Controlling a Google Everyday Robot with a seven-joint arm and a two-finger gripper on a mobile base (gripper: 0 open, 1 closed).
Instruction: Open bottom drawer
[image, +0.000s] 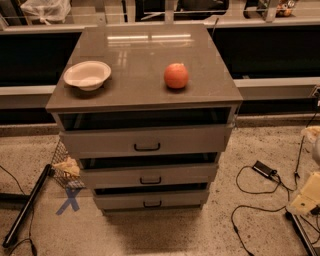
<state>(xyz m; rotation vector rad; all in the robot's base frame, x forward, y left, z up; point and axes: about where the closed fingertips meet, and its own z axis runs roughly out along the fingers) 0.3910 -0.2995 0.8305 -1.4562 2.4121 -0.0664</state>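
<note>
Bottom drawer (151, 200) is sitting unpulled, whole task pending; gripper (306, 200) is hanging far right, well apart; its grip I cannot tell.

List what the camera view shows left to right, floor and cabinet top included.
Black pole on the floor → white bowl → bottom drawer handle → orange fruit → black box on a cable → gripper, low at the right edge.

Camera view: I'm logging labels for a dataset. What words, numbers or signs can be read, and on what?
"X": blue mark on the floor, left of the bottom drawer.
No other text is readable, none on the tool at the right edge.
</note>
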